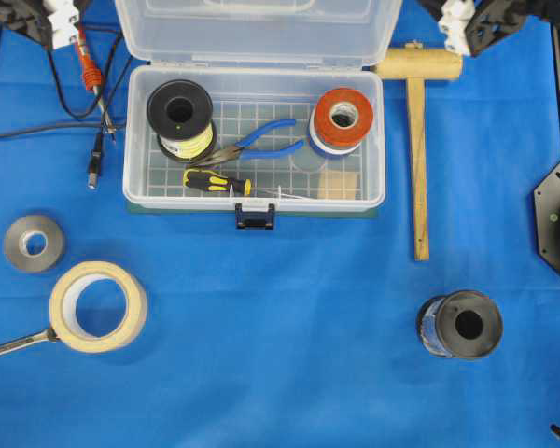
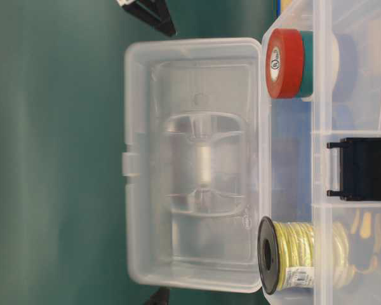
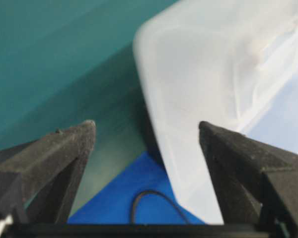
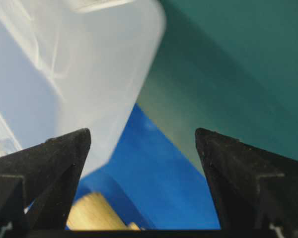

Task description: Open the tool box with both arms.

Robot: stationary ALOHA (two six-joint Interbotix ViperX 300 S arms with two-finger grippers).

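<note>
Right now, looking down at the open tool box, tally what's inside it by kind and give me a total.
In the tool box:
Wire spools: 1, black with yellow wire
Tape rolls: 1 stack, orange on top
Pliers: 1, blue-handled
Screwdrivers: 1, black and yellow
Total: 4

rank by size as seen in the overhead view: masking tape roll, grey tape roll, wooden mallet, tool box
1. tool box
2. wooden mallet, longest after the box
3. masking tape roll
4. grey tape roll, clearly the smallest
</note>
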